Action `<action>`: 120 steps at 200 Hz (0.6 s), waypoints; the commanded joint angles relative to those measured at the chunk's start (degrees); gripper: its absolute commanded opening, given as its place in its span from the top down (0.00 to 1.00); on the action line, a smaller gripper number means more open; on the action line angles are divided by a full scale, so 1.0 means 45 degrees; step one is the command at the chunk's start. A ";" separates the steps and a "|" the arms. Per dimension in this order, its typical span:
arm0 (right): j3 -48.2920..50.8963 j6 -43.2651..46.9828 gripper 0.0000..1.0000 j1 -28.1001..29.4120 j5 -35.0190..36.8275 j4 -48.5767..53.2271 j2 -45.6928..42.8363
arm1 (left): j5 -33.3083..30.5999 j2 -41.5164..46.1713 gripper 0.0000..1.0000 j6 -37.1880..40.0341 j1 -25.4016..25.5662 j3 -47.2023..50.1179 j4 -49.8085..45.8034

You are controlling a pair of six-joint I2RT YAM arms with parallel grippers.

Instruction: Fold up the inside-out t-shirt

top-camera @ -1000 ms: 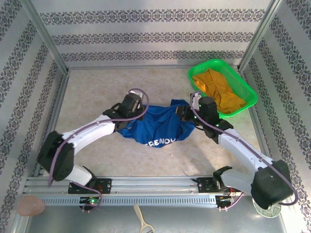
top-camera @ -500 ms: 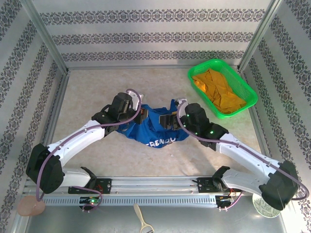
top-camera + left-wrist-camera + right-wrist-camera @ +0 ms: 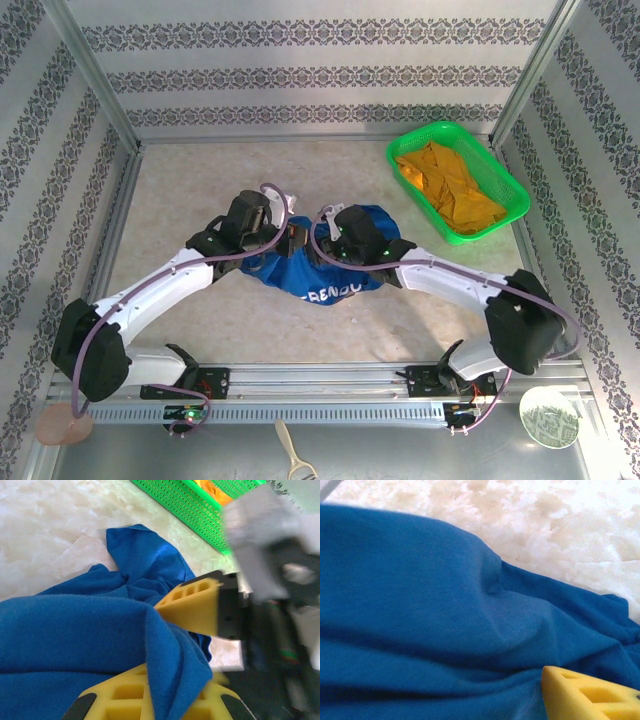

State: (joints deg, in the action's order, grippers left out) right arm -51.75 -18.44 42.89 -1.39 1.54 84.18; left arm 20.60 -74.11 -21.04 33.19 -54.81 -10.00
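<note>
Pinching a fold of cloth, the left gripper (image 3: 172,652) is closed tight, its yellow fingers (image 3: 195,606) clamped over an edge of the royal-blue cotton t-shirt (image 3: 335,280). Right gripper (image 3: 322,238) sits just beside it over the same bunch. One yellow finger (image 3: 590,695) shows against the fabric in the right wrist view; I cannot tell how wide it stands or whether it grips. Shirt lies crumpled at centre frame in the top view, white lettering (image 3: 330,294) along its lower edge.

Judgement: light, limp, wrinkles readily, not fragile; likely slides on the smooth tabletop (image 3: 200,180). Best taken at hem or shoulder seams, grips well apart, then drawn flat.
</note>
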 commanded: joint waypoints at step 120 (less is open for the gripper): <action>0.0544 0.0292 1.00 -0.3779 -0.9756 -0.0674 -0.2691 | -0.1842 -0.1290 0.67 0.0086 -0.2355 -0.0238 -0.0117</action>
State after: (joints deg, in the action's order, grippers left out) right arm -48.95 -17.39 28.32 -36.82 0.05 72.58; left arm 20.67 -78.06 -21.17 25.76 -54.76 -6.83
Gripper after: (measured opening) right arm 0.070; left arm 0.152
